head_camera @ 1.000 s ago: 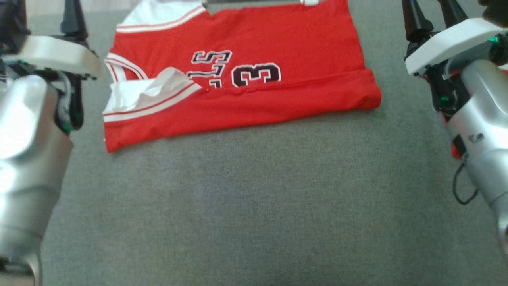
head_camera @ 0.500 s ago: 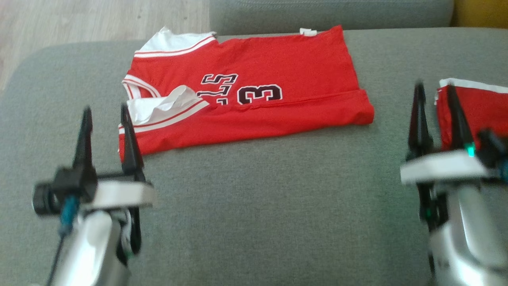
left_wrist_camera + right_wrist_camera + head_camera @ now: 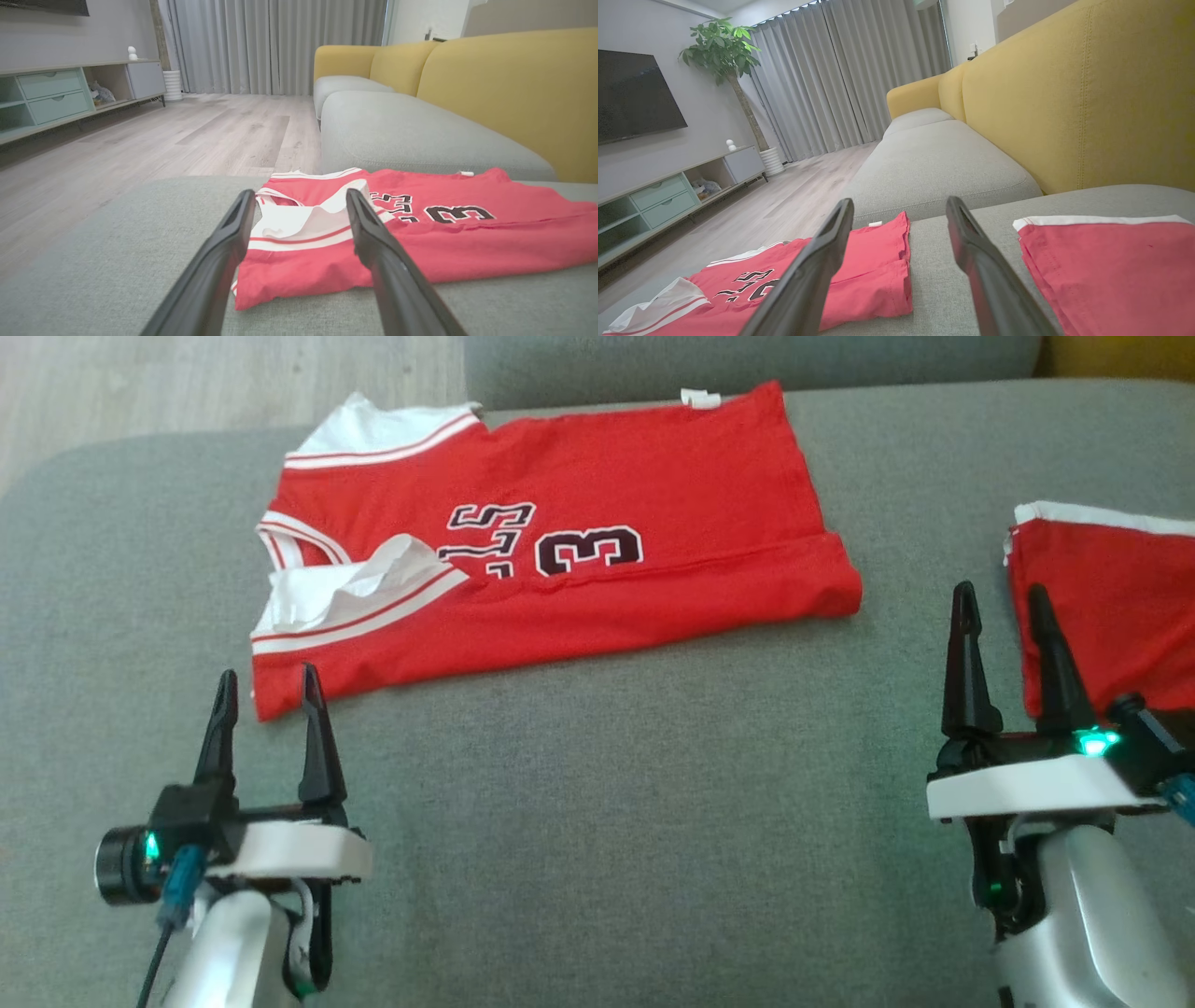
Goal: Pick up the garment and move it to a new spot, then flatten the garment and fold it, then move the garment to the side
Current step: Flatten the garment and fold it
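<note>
1. The left gripper (image 3: 267, 672) has two long, dark, tapering fingers on a white plate above a silvery forearm. Its jaws stand wide apart and hold nothing.
2. The garment (image 3: 635, 476) is a red jersey of thin, soft knit. It has white bands with red stripes at the neck and armholes, and dark numerals outlined in white (a "3" reads plainly). It lies folded into a rough oblong, with the near long edge doubled over and the white collar end rumpled at the left.
3. It rests on the sofa seat (image 3: 597, 821), a grey cushion of coarse woven cloth with rounded corners.
4. The garment's near left corner lies close before the left gripper's tips. In the left wrist view the white-banded end shows between the two fingers, ungripped.
5. The right gripper (image 3: 998, 588) is built the same way, with its jaws spread wide and empty. The garment's right end lies off to its left, apart from it.
6. A second red cloth (image 3: 1111, 607), folded and white-edged, lies just beside the right gripper's outer finger. Whether they touch cannot be told.
</note>
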### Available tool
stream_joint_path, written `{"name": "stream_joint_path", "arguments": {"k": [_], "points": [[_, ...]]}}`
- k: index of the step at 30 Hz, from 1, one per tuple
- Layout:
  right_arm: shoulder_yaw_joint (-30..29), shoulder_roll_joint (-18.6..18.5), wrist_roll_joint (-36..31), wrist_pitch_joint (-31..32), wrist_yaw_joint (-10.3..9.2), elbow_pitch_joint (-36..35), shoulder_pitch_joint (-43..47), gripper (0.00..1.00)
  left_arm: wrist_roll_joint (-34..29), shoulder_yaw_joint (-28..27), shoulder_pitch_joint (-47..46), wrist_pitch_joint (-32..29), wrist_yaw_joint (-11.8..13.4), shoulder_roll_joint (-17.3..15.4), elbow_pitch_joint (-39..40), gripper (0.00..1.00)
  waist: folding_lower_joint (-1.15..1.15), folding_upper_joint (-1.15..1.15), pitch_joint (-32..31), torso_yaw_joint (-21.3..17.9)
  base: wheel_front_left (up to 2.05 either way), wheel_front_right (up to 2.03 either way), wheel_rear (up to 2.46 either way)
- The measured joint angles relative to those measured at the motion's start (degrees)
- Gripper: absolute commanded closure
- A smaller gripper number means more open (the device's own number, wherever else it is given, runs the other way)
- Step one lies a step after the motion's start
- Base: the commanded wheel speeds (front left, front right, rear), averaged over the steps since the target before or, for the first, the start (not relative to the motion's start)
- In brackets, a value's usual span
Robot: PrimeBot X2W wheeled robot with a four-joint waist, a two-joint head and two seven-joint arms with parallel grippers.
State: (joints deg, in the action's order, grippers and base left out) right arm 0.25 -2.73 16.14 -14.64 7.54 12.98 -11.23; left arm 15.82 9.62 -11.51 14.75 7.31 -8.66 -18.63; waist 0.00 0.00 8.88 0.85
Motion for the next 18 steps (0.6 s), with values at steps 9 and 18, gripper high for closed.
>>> {"name": "stream_joint_path", "arguments": {"k": [9, 18], "points": [[1.38, 0.00, 0.01, 0.00, 0.00, -1.07, -0.27, 0.00, -0.32, -0.38, -6.79, -1.74, -1.23, -0.44, -12.94, 0.00, 0.01, 0.00, 3.16, -1.60, 0.00, 0.00, 0.00], [2.81, 0.00, 0.02, 0.00, 0.00, -1.69, -1.50, 0.00, -0.19, -2.07, -12.88, -4.71, 1.08, -2.34, -23.68, 0.00, 0.01, 0.00, 5.68, -3.23, 0.00, 0.00, 0.00]]}}
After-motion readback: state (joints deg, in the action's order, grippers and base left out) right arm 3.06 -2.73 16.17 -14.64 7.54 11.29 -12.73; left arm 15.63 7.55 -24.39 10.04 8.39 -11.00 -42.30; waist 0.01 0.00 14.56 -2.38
